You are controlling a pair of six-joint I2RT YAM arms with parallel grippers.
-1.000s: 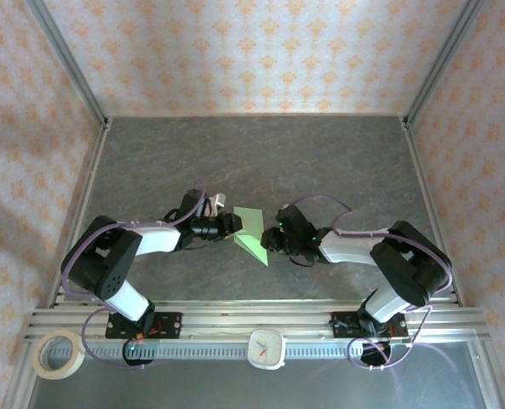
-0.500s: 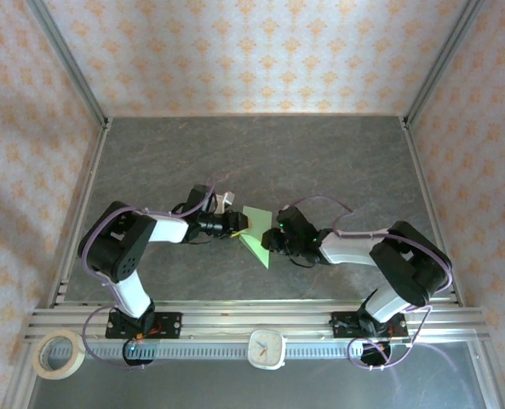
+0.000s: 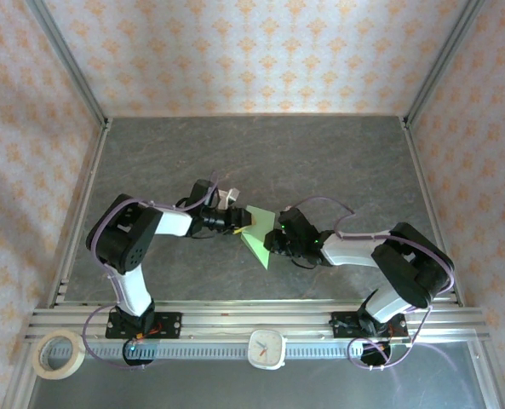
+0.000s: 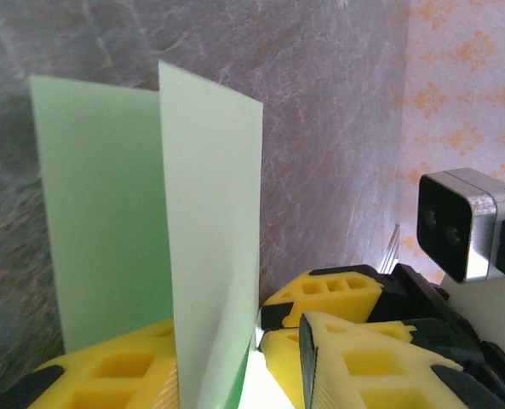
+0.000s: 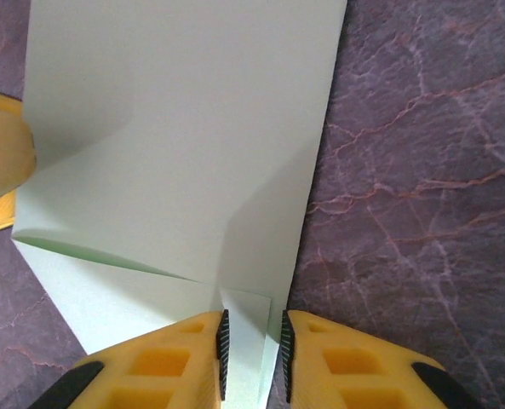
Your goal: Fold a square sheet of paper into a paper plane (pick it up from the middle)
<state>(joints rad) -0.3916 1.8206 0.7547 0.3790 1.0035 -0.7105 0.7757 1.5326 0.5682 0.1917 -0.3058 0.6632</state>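
The square sheet of paper [image 3: 258, 235], pale green and folded to a pointed shape, lies mid-table between both grippers. My left gripper [image 3: 243, 220] is at its left edge. In the left wrist view two flaps of the sheet [image 4: 107, 196] stand upright between the jaws of my left gripper [image 4: 231, 341]. One of them reaches close to the right finger [image 4: 380, 366]. My right gripper [image 3: 274, 240] is open around the sheet's right edge. In the right wrist view a creased flap of the sheet [image 5: 184, 145] lies between the parted pads of my right gripper [image 5: 252, 328].
The grey stone-pattern table [image 3: 261, 153] is walled by patterned panels on three sides. An aluminium rail [image 3: 235, 319] runs along the near edge. A tape roll [image 3: 59, 354] and a small white clock [image 3: 266, 348] lie in front of the rail.
My left arm has swung its elbow forward and its gripper has slid a little right onto the paper. My right gripper's jaws have narrowed on the crease.
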